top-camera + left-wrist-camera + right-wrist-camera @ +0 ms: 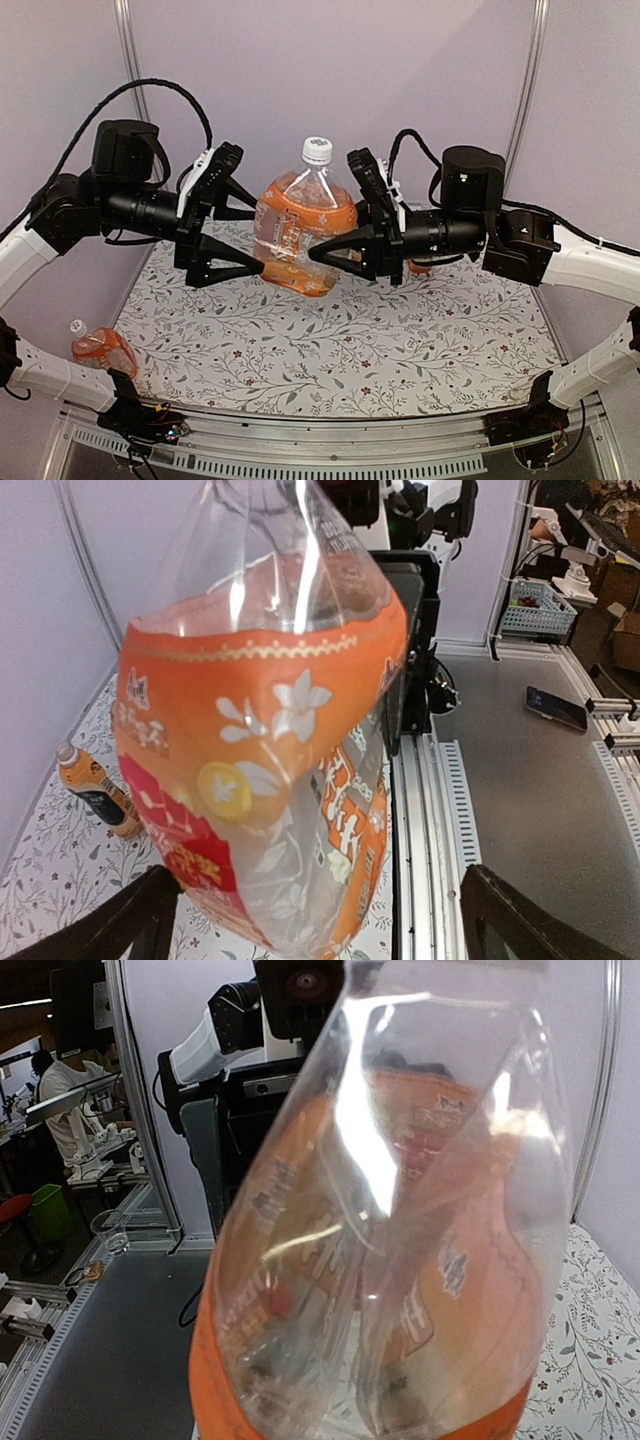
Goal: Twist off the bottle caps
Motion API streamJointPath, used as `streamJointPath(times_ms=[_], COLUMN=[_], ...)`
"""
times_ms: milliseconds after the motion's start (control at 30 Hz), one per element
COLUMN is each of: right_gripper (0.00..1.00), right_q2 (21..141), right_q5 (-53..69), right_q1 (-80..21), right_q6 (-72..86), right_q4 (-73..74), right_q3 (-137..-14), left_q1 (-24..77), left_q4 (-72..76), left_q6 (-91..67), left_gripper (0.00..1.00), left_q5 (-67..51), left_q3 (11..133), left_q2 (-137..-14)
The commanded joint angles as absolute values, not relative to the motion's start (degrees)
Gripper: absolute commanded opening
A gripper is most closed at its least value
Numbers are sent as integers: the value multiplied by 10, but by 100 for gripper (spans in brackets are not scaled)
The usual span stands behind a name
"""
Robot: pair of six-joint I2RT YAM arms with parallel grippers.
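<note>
1. Squat bottle (300, 235): up in the air over the floral table (400, 340), between the two hands, leaning a little, neck uppermost.
2. On its neck: white ribbed bottle cap (317, 150), screwed in place.
3. Right hand (345, 225): clenched on the squat bottle's body and carrying it; clear wall creased and dented in the right wrist view.
4. Left hand (252, 238): released, jaws spread wide to either side of the bottle. In the left wrist view, one finger (120, 920) just beside the bottle's lower edge and the other well apart from it.
5. Inside the squat bottle: shoulder above the orange label see-through, with only glare on it. Below the label line, cannot tell how much drink, since the label hides it.
6. Slim bottle (95, 790): upright on the table near the wall, dark label low on its body, orange contents showing above the label up to the neck, white cap (66, 751) on.
7. Second squat bottle (100, 350): standing upright at the table's near-left edge, beside the left arm, orange inside, cap (77, 327) on.
8. Under the right arm: a patch of orange (420, 267), too hidden to name.
</note>
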State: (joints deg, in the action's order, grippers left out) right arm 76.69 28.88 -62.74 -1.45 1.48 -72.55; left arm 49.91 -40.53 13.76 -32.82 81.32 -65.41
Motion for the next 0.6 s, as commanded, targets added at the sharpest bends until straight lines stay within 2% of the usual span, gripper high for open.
streamJointPath(times_ms=[0, 300, 567], right_gripper=[15, 10, 10], right_q2=[754, 719, 723], right_q5=[324, 223, 270], right_q1=[-646, -635, -632], right_q6=[-29, -40, -42], right_q4=[-12, 53, 51], right_q3=[-716, -697, -720], left_q1=[472, 446, 486], left_q4=[-383, -408, -382], left_q6=[166, 206, 147], left_gripper=[100, 100, 100], left_q5=[-347, -340, -381], left_q3=[794, 764, 762], left_q2=[-657, -631, -641])
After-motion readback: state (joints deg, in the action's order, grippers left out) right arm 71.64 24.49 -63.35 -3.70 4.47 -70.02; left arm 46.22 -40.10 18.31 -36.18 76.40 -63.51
